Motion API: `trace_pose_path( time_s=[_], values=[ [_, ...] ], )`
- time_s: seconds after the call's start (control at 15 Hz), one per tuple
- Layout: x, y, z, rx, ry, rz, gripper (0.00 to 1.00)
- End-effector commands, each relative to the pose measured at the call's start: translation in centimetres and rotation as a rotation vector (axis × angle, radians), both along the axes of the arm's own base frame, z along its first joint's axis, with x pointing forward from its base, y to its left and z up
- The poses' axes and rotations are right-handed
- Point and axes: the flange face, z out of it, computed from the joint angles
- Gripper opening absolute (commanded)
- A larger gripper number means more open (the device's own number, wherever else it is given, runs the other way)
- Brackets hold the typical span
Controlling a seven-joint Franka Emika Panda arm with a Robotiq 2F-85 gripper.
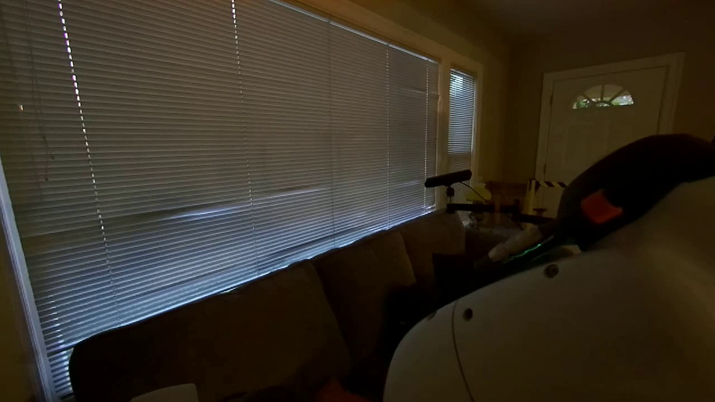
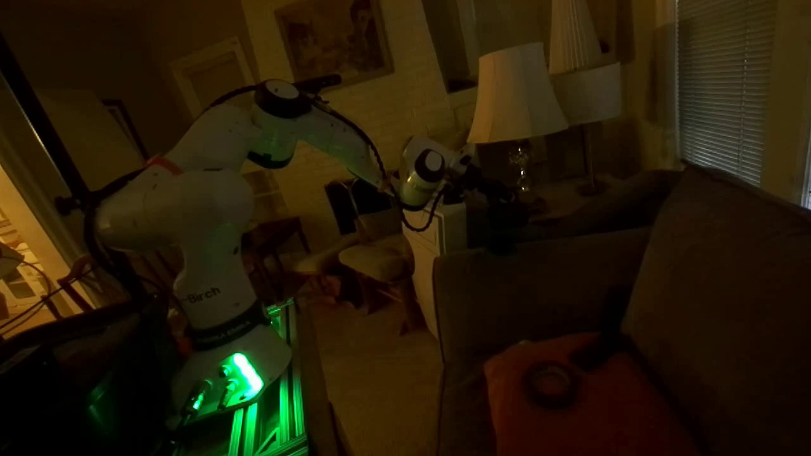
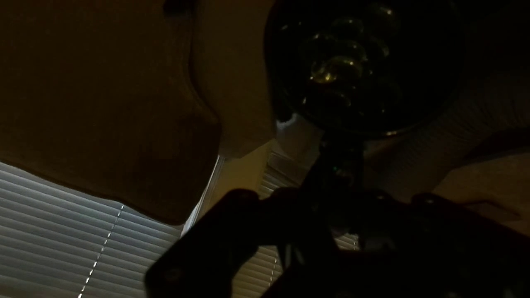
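The scene is very dark. My black gripper (image 3: 343, 161) reaches up from the bottom of the wrist view, its fingers drawn together. Right at the fingertips is a dark round object (image 3: 364, 66) with a thin rim and glossy rounded shapes inside. It is too dark to tell whether the fingers hold it or only stand against it. In an exterior view the gripper (image 2: 491, 189) is over the sofa arm (image 2: 538, 285), with a dark shape (image 2: 507, 218) just below it. The gripper is out of sight where the white robot arm (image 1: 558, 324) fills the right side.
A table lamp (image 2: 516, 95) stands behind the gripper, near a white cabinet (image 2: 453, 228). On the sofa seat lies an orange cloth (image 2: 570, 430) bearing a dark ring (image 2: 551, 384). Blinds (image 1: 223, 167) cover the window behind the sofa back (image 1: 223, 335). A camera (image 1: 448, 178) is mounted beyond.
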Motion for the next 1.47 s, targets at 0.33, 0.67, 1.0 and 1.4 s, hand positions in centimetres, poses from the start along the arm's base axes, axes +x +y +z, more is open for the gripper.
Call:
trace_pose_path(
  time_s=[0.33,0.67,1.0,1.4],
  values=[
    [-0.5,3.4,-2.4,0.170,0.006,0.035,0.10],
    [-0.2,3.1,-2.1,0.175,0.000,0.030,0.10],
    [-0.1,3.1,-2.1,0.176,0.000,0.029,0.10],
    [-0.1,3.1,-2.1,0.176,-0.001,0.030,0.10]
  ],
)
